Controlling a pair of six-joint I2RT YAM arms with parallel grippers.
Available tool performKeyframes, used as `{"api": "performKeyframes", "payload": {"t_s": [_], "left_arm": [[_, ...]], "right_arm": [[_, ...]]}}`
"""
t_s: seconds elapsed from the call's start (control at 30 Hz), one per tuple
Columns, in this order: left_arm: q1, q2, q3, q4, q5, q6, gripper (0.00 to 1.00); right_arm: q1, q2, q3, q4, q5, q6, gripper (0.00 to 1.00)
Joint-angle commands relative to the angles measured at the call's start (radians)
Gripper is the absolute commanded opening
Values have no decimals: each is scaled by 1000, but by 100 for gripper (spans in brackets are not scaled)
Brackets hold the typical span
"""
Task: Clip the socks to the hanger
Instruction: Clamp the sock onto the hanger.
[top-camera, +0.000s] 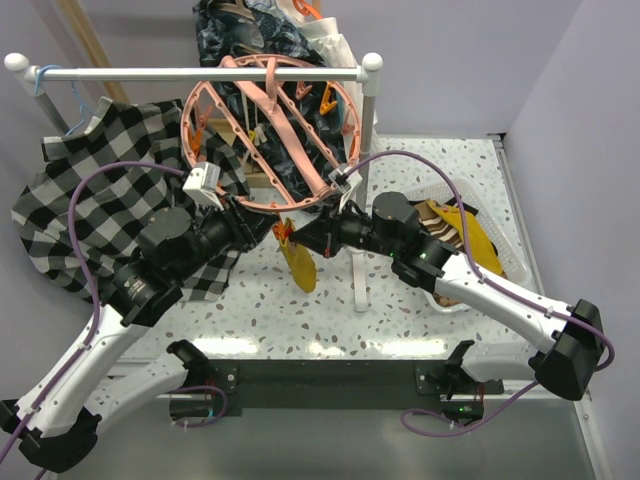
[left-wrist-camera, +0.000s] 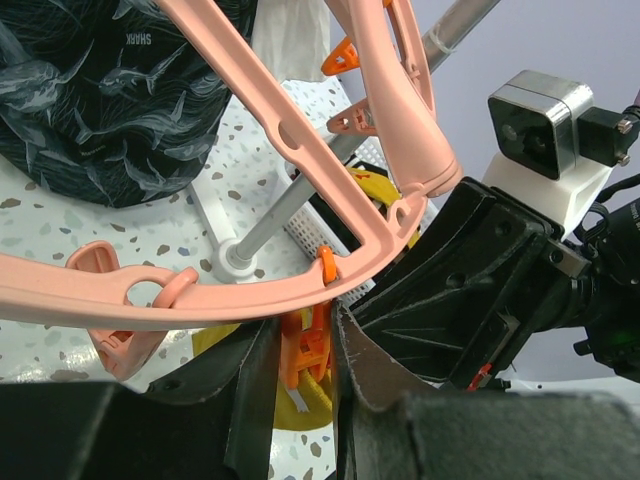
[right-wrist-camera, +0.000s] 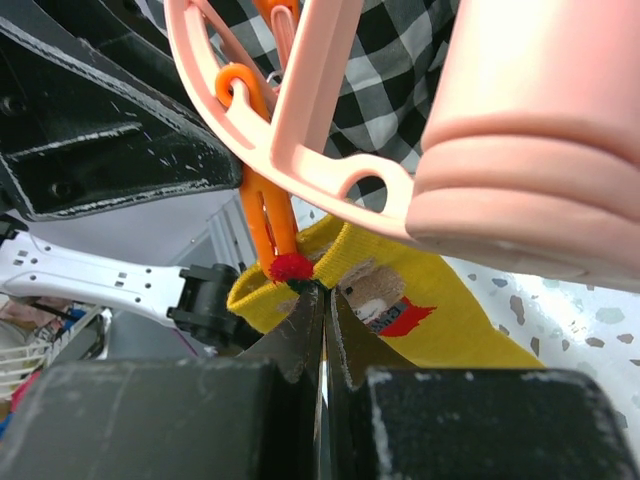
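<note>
Setting: a speckled terrazzo table (top-camera: 330, 300) against lavender walls, with a white rail (top-camera: 200, 73) standing across the back.
Far left: a black-and-white checkered shirt (top-camera: 90, 200) hangs from the rail and plays no part in the job.
Left gripper (left-wrist-camera: 310, 395): raised under the near rim of the ring, its fingers closed around an orange clip (left-wrist-camera: 308, 345), apparently squeezing it.
Hanger (left-wrist-camera: 300, 140): the round salmon-pink hanger hangs from the rail, centre of the scene, clips dangling. As far as the top view shows, none of the other clips carries a sock.
Yellow sock (top-camera: 300, 268): hangs below the near rim between the two grippers, its cuff lifted to the tip of the orange clip. Whether the clip has bitten it I cannot tell.
Right gripper (right-wrist-camera: 322, 315): fingers pressed together on the cuff of the yellow sock, holding it up to the clip.
Right side: a white mesh basket (left-wrist-camera: 305, 225) holds the spare socks (top-camera: 478, 240), one mustard and one brown striped among them.
Done: probably nothing is finished yet, with the first sock only at the clip.
Left: seat this cuff and let go, then bring up each spare sock.
</note>
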Motion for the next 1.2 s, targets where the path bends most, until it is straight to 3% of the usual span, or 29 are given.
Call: {"api": "performKeyframes", "payload": {"t_s": [0.0, 0.2, 0.43, 0.53, 0.67, 0.73, 0.87, 1.07, 1.17], "left_arm": [[1, -9, -7, 93, 0, -1, 3], [1, -21, -12, 94, -3, -1, 4], [0, -32, -10, 97, 5, -6, 14], [0, -38, -8, 99, 6, -8, 24], [1, -49, -2, 94, 3, -8, 51], [1, -52, 2, 87, -1, -5, 60], [0, -59, 21, 51, -3, 14, 74], [1, -91, 71, -21, -30, 52, 82], [3, -110, 107, -73, -29, 86, 84]], "right_arm": [[5, -12, 56, 83, 26, 38, 0], [5, -21, 67, 88, 43, 62, 0], [5, -21, 73, 95, 55, 79, 0], [5, -21, 74, 103, 57, 85, 0], [5, -27, 76, 103, 60, 90, 0], [5, -35, 76, 100, 63, 88, 0], [5, -55, 82, 68, 81, 61, 15], [5, -109, 100, -38, 179, -19, 40], [5, -118, 122, -98, 253, -51, 45]]}}
